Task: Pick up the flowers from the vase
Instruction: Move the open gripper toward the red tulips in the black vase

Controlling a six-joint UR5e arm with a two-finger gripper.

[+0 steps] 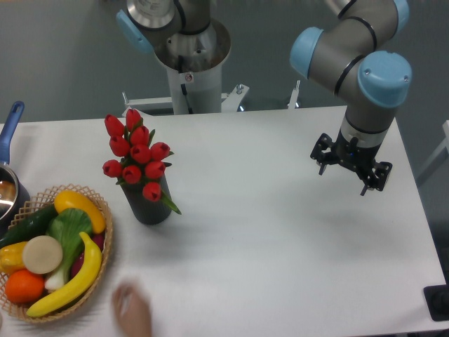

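Observation:
The flowers [135, 154], a bunch of red tulip buds with green stems and leaves, stand upright in the vase [149, 205], a dark matte cylinder on the left half of the white table. My gripper [352, 166] hangs far to the right of them, above the table's right side and pointing down. Its black fingers look spread apart with nothing between them. It touches neither the flowers nor the vase.
A wicker basket [105, 242] of fruit and vegetables sits at the front left. Behind it is a metal pot [7, 193] with a blue handle [12, 119]. A blurred human hand [131, 310] shows at the front edge. The robot base [188, 63] stands behind the table.

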